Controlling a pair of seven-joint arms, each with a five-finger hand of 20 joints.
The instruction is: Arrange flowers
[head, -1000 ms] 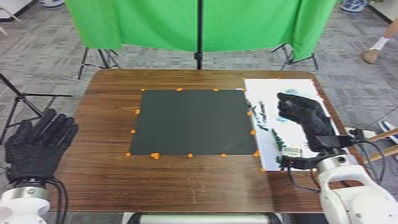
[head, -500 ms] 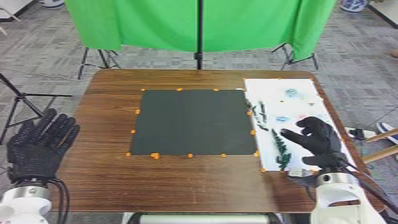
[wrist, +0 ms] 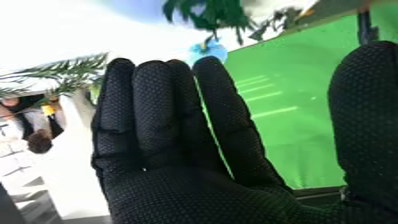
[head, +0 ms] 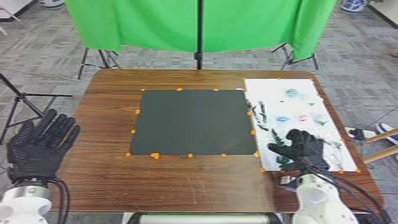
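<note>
Over white sheet (head: 271, 92), right hand (head: 308, 151); wrist view reveals fingers (wrist: 155, 120) straight, thumb (wrist: 366, 115) wide.

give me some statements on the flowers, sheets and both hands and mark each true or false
1. The white sheet lies to the right of the dark sheet. True.
2. The blue flower at the far end is on the dark sheet. False: it is on the white sheet.
3. The right hand is over the near part of the white sheet. True.
4. The left hand is curled into a fist. False: its fingers are straight.
</note>
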